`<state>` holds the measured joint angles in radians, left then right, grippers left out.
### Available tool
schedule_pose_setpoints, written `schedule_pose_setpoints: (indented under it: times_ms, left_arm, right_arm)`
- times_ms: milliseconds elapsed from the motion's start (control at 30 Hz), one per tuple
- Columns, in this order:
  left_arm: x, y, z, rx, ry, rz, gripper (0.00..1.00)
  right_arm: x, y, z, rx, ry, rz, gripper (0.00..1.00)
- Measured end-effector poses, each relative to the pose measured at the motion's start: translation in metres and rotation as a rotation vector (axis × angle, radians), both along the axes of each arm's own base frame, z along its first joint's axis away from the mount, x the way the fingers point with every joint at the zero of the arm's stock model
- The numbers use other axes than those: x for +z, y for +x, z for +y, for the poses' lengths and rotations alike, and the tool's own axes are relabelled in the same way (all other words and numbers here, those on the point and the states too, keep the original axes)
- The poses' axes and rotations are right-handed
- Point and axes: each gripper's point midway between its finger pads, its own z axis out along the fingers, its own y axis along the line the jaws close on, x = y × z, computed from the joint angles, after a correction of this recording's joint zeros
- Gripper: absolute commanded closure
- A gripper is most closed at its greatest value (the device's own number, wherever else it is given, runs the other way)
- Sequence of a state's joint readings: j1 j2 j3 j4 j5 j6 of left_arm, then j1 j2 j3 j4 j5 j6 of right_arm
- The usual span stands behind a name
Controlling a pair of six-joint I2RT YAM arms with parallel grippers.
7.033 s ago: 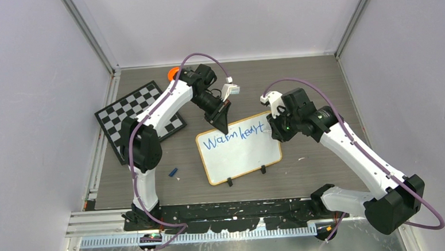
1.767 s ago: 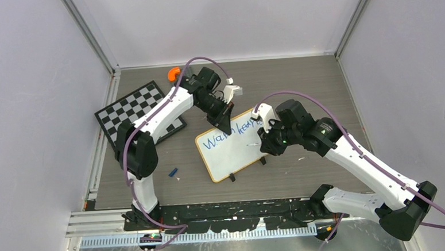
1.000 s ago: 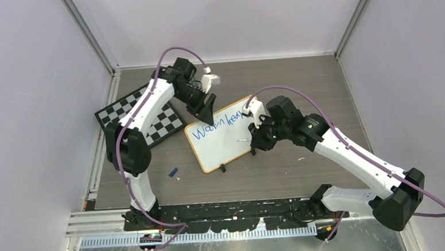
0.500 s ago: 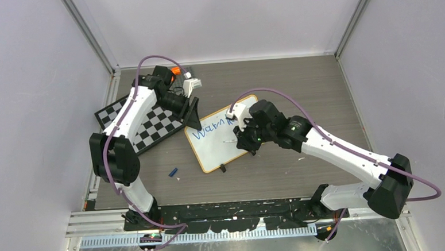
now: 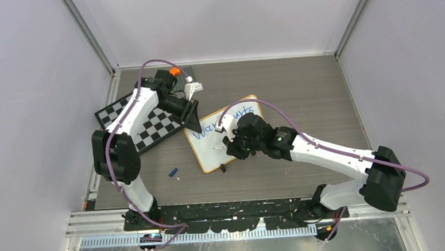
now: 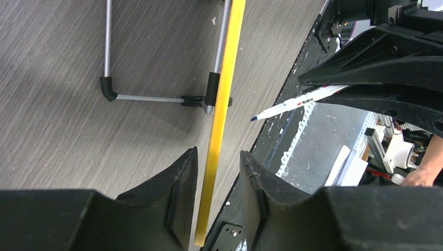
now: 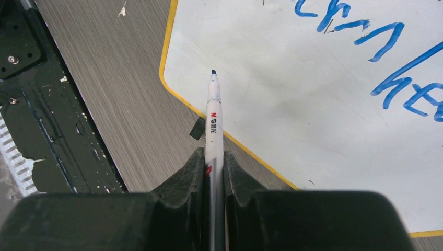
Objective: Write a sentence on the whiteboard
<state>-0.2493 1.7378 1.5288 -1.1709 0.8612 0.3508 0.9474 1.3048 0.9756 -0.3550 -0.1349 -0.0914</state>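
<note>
Blue sentence (image 7: 407, 69) crossed the whiteboard (image 7: 313, 130); the right tool (image 7: 213, 157) gripped a marker (image 7: 213, 115) over its blank corner, while the left tool (image 6: 218, 159) straddled its rim, unclosed.

"M&G" on marker (image 7: 213, 121); whiteboard (image 7: 313, 157) sentence (image 7: 389, 44) — fragments only.

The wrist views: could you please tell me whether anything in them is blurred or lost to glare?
Right wrist view: the marker and the sentence are sharp, the whiteboard carries only a faint sheen, the right pincer is dark and soft-edged. Left wrist view: the left pincer is dark; the whiteboard's yellow rim is crisp.
</note>
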Motion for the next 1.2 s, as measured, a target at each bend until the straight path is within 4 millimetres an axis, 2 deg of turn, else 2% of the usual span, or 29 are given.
schedule_pose_setpoints:
  times_ms: [333, 733, 967, 1200]
  left_arm:
    - [-0.012, -0.002, -0.005, -0.015, -0.003, 0.042, 0.78]
    - [-0.011, -0.001, -0.005, -0.028, -0.013, 0.031, 0.88]
    - [-0.009, -0.003, -0.008, -0.041, -0.033, 0.028, 0.94]
    - [-0.009, -0.003, -0.008, -0.048, -0.036, 0.021, 1.00]
  right_arm:
    - [0.002, 0.000, 0.009, 0.012, 0.027, -0.022, 1.00]
    - [-0.003, -0.003, 0.013, 0.015, 0.004, -0.036, 1.00]
    - [-0.019, -0.004, 0.015, 0.012, -0.054, -0.047, 1.00]
    - [-0.018, 0.002, 0.015, -0.019, -0.060, -0.081, 1.00]
